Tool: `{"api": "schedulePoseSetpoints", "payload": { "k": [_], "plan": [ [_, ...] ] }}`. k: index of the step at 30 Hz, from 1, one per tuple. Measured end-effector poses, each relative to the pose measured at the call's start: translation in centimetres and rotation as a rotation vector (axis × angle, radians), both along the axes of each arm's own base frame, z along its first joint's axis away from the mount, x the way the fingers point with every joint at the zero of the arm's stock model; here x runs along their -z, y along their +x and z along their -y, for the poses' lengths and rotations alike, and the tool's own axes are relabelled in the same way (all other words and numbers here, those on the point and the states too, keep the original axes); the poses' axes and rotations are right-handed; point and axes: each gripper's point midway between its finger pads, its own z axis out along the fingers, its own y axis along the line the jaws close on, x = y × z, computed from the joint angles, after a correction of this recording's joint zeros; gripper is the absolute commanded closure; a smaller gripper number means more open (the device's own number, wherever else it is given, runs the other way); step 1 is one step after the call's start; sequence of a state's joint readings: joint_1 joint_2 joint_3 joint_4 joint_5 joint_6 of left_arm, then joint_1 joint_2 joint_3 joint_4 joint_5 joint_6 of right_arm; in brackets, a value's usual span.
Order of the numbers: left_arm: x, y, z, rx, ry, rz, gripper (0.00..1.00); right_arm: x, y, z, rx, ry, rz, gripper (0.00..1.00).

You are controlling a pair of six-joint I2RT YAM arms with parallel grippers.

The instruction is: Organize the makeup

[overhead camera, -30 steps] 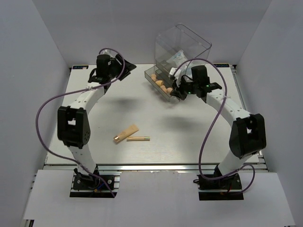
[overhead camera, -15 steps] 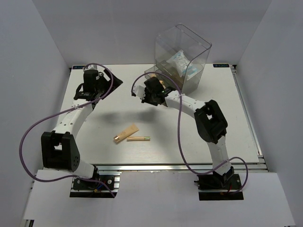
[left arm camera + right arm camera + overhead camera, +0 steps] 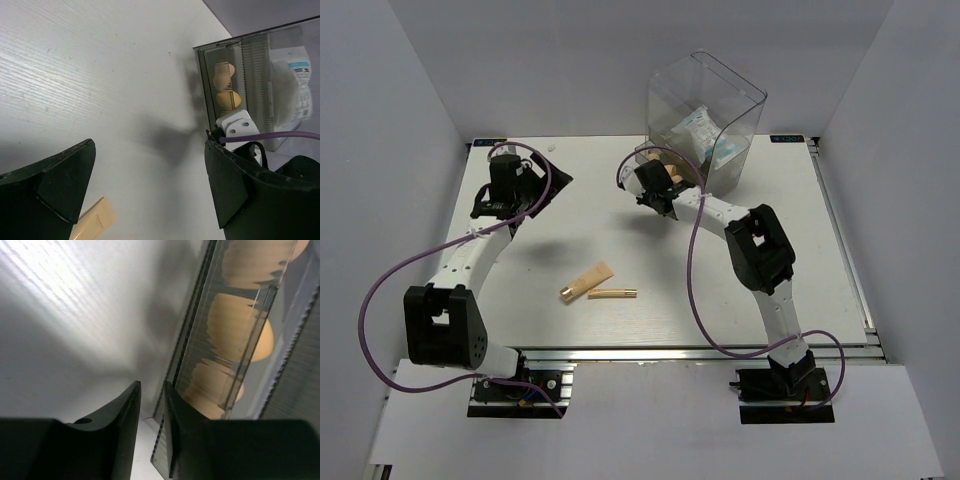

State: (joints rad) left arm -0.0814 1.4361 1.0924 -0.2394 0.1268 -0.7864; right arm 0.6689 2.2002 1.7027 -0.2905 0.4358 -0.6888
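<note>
Several peach sponges lie in the clear drawer at the foot of the tall clear box. White blue-printed packets sit higher inside the box. My right gripper hovers at the drawer's front left corner, jaws a narrow gap apart, with the ribbed front edge beside the right finger. My left gripper hangs wide open and empty over the far left of the table. The beige tube and the gold stick lie mid-table.
The white table ends in grey walls at the back and sides. Purple cables loop from both arms. The right forearm stretches across the table just in front of the box.
The right arm swung from the drawer's right side to its front left. The drawer went from pulled out to partly pushed in. The right jaws parted slightly, and the left gripper opened wide and drifted left.
</note>
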Motion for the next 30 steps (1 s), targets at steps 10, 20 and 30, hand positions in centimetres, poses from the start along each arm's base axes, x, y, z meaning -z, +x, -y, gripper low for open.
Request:
{"api": "schedulePoseSetpoints", "payload": {
  "k": [10,20,30],
  "plan": [
    [0.3,1.2,2.4,0.063,-0.116,0.035,0.02,-2.1,2.4,1.6,0.044,0.007,0.066,0.38],
    [3.6,1.9,6.5,0.156,-0.171,-0.024,0.03,-2.1,2.7,2.1,0.052,0.01,0.064,0.21],
    [5.2,4.1,10.8,0.248,-0.252,-0.032,0.72,-3.0,0.0,0.3,-0.082,0.15,-0.057,0.91]
  ]
}}
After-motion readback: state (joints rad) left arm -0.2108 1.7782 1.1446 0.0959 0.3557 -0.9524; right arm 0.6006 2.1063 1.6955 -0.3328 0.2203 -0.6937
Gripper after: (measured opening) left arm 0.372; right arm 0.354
